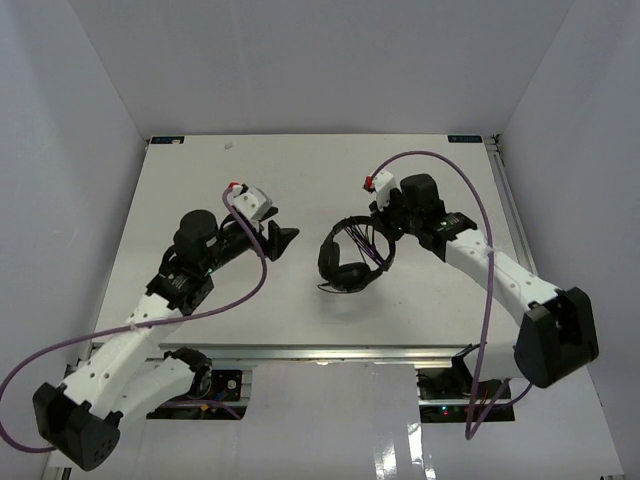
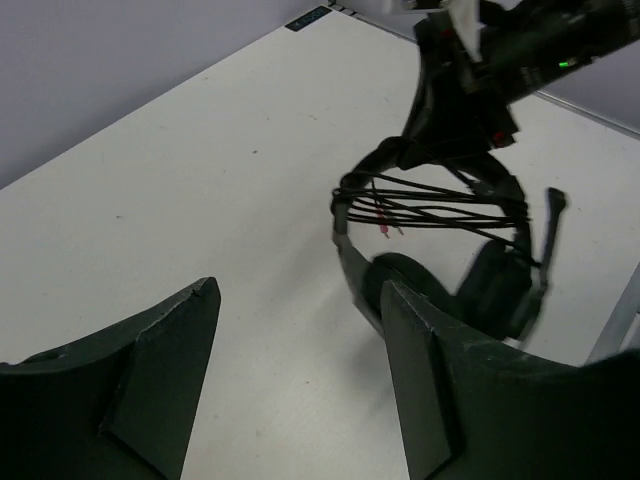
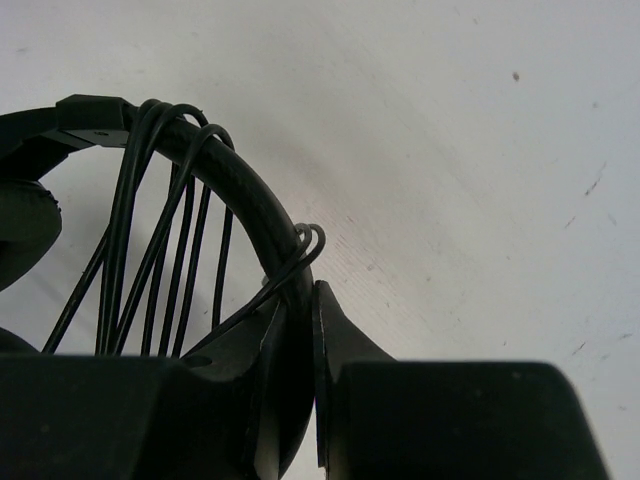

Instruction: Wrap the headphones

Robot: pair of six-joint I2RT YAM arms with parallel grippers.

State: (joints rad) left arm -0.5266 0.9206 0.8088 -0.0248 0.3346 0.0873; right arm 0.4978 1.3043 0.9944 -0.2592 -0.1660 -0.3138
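Right fingers (image 3: 345,345) are seen clamped on the headband (image 3: 235,175) of the headphones (image 1: 352,255), with the band pinched between them on its upper arch. Several strands of the cord (image 3: 185,250) are laid across the arch, from one side of the band to the other, and a small loop of cord sits on the band just beside the grip. The headphones are held tilted near the middle of the surface (image 1: 200,170). The earcups (image 2: 490,290) hang lowest, close to the surface; contact cannot be confirmed.

Left fingers (image 2: 170,340) are spread apart and empty. They are pointed at the headphones from the left and are kept apart from them, with bare surface between.

Step in hand, as judged: the winding is far along. Most of the cord appears to be taken up across the band, and the headphones are being steadied by the right arm. A free end cannot be located with certainty, since the strands overlap and the plug is not clearly identified.

Next move, as judged: the headphones are to be set down and released by the right fingers, while the left arm draws back empty. The right grip should be kept firm only until the headphones are set down, so that the wound turns are not slackened. Care is called for near the small loop, which could be pulled off the band.
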